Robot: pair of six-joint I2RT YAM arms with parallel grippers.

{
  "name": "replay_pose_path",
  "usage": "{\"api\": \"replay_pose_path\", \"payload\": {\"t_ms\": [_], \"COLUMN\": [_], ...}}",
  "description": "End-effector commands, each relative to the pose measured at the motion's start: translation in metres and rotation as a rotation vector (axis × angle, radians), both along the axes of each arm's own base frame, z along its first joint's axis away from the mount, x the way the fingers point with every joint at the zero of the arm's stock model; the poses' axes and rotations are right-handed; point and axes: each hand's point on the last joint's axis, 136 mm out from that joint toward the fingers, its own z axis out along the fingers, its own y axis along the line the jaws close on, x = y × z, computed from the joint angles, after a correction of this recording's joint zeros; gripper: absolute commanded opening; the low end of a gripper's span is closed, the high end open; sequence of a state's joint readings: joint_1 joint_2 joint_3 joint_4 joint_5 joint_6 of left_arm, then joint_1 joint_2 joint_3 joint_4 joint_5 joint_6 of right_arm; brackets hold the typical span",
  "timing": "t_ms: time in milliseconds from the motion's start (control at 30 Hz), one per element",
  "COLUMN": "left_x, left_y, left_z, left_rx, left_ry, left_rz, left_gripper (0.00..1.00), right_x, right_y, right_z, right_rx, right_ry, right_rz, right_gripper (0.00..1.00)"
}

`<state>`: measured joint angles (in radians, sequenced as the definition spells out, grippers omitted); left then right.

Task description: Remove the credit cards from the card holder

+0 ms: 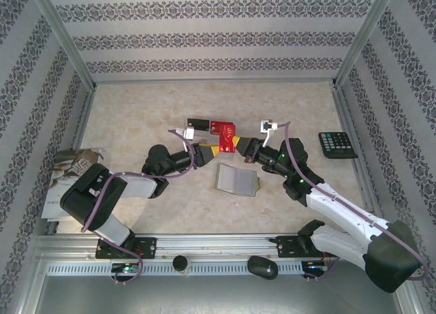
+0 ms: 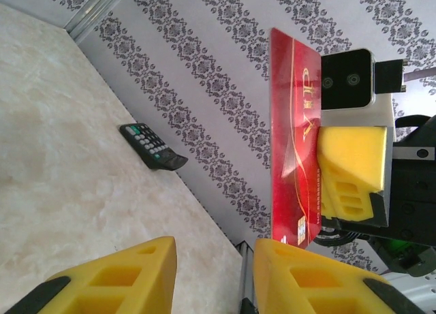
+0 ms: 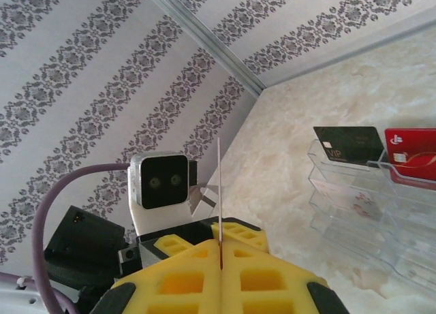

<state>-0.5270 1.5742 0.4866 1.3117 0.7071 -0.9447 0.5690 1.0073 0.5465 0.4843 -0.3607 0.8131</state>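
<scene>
The card holder [image 1: 236,180] lies open on the table, pale grey inside, just in front of both grippers. My right gripper [image 3: 221,249] is shut on a red credit card with gold lettering [image 2: 293,137], seen edge-on [image 3: 220,184] in the right wrist view. In the top view that card [image 1: 225,146] hangs above the table between the two grippers. My left gripper [image 2: 214,273] faces it with jaws apart and nothing between them; the card's lower end sits just past one fingertip. A black credit card [image 3: 347,144] and another red one [image 3: 412,154] rest on a clear tiered stand [image 3: 354,205].
A black calculator [image 1: 337,144] lies at the right, close to the side wall. A printed booklet [image 1: 71,174] sits at the left edge beside the left arm. Patterned walls enclose the table on three sides.
</scene>
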Motion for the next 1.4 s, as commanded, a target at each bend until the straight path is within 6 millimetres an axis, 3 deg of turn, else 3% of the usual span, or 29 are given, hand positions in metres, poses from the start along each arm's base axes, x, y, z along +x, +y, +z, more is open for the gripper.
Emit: {"api": "replay_pose_path", "payload": {"t_ms": [0,300,667,867,1167,1367], "left_x": [-0.013,-0.019,-0.021,-0.019,-0.017,-0.022], "left_y": [0.003,0.016,0.01,0.01,0.017,0.016], "left_z": [0.036,0.038,0.055,0.052,0.041,0.058], "left_rx": [-0.079,-0.086,-0.107,-0.104,-0.092,-0.112], "left_ry": [-0.113,-0.114,-0.155,-0.141,-0.118,-0.161], "left_rz": [-0.036,-0.002,-0.036,-0.032,0.008,-0.013], "left_gripper": [0.34,0.35,0.36,0.36,0.37,0.36], "right_x": [-0.006,-0.004,-0.007,-0.009,-0.012,-0.014], "right_y": [0.009,-0.002,0.013,0.018,0.01,0.024], "right_z": [-0.002,-0.007,-0.001,0.007,0.015,0.011], "right_rx": [0.011,0.007,0.021,0.038,0.035,0.034], "right_ry": [0.004,0.015,0.004,-0.018,-0.048,-0.036], "right_rz": [0.036,-0.011,0.036,0.052,0.023,0.079], "right_gripper": [0.0,0.0,0.0,0.0,0.0,0.0]}}
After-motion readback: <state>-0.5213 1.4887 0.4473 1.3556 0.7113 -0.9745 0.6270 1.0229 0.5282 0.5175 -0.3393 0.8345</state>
